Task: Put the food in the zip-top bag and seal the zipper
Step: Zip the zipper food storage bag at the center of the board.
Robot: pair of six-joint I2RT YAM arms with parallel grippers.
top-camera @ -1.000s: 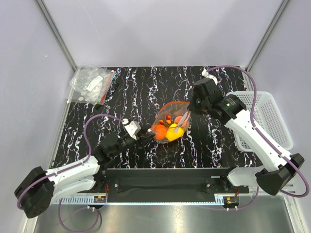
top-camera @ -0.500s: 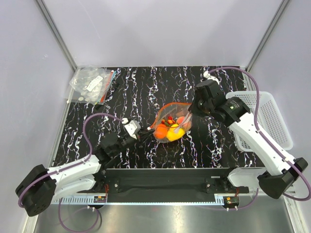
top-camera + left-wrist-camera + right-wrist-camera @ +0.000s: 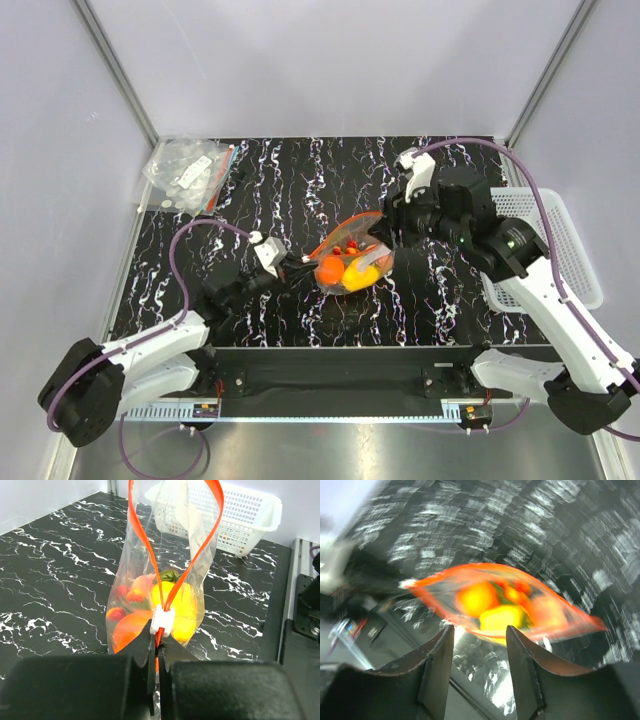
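Left gripper (image 3: 159, 652) keeps its jaws pinched on the zipper (image 3: 142, 535) by the white tip, zip-top bag (image 3: 350, 252) upright on the tabletop (image 3: 290, 180), food (image 3: 172, 605) inside. Right gripper (image 3: 480, 630) has let go of the bag's far end and lifted off it since a second ago, jaws spread, holding nothing; its view is blurred

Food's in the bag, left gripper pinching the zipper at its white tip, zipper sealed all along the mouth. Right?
Not sealed. The left wrist view shows the zipper with its two strips bowed apart, so the zip-top bag is open above the food. The left gripper does pinch the white tip.
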